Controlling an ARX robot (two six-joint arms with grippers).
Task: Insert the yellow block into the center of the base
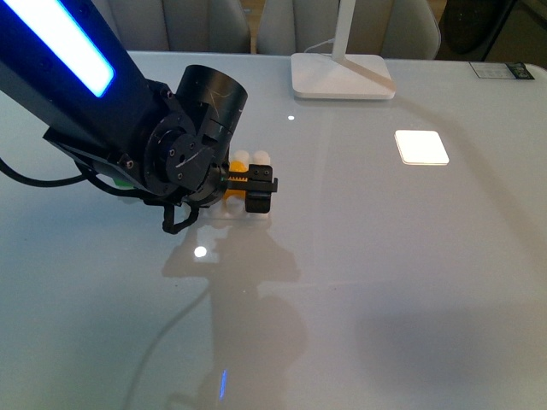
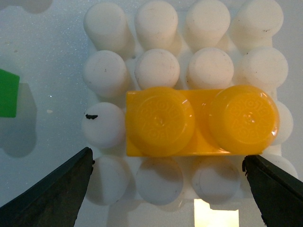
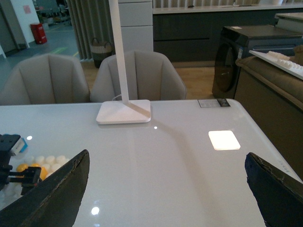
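Glossy table (image 1: 410, 282), lamp foot (image 1: 342, 75), chairs (image 3: 137, 71).

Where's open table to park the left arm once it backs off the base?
Crowded around the base: the left gripper hangs over it with the yellow block on its studs, and a green brick lies beside it. The table is bare from the base toward the lamp foot and the bright square patch.

An orange-yellow plastic brick with 2 round studs (image 2: 201, 121) sits on a flat white square plate with a grid of round studs (image 2: 156, 71). A green brick's corner (image 2: 8, 93) shows beside them on the pale grey glossy table (image 1: 410, 282).
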